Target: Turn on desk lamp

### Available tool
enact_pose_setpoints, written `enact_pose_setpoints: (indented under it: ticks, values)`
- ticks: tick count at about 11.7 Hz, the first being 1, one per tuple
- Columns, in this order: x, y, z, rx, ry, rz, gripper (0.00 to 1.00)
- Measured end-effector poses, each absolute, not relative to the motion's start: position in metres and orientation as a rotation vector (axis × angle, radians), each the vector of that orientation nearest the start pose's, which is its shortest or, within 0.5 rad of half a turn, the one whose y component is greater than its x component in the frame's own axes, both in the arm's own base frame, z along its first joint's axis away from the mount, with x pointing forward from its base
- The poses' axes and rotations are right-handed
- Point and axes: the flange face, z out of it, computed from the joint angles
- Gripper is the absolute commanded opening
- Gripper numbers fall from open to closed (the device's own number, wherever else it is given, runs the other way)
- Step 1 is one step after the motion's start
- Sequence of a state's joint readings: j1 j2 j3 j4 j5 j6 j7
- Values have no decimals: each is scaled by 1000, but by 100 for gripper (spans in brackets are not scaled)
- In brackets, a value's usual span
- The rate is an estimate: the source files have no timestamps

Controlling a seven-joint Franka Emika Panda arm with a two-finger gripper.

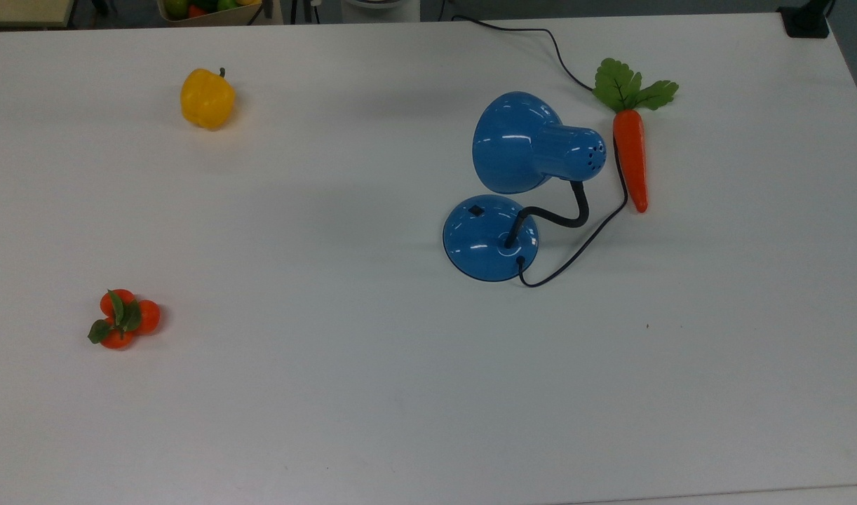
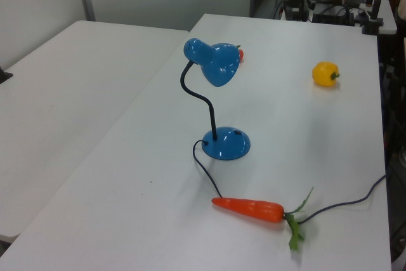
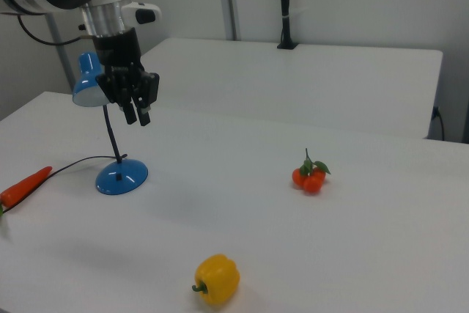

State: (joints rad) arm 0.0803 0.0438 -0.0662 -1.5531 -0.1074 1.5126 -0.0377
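The desk lamp stands right of centre on the white table. It has a glossy blue dome shade, a black bendy neck and a round blue base with a small black switch. Its black cord runs off toward the far edge. The lamp looks unlit. In the right view my gripper hangs in the air in front of the shade, above and right of the base. Its fingers point down and stand slightly apart, holding nothing.
An orange carrot with green leaves lies just beside the lamp on the top view's right, with the cord between them. A yellow bell pepper sits at the far left of the top view. A cluster of small orange fruits lies at the near left.
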Motion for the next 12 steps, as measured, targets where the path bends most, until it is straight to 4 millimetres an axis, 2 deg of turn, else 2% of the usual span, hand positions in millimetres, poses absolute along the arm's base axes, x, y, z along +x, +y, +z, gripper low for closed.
enact_pose_setpoints:
  ticks: [5,8,9,12]
  values:
    - [564,-2,601,-3245,-118,121,0]
    - [568,6,588,-3212,-208,94,0]
    - [569,11,583,-3205,-232,88,0]
    - [570,39,544,-3189,-364,68,0]
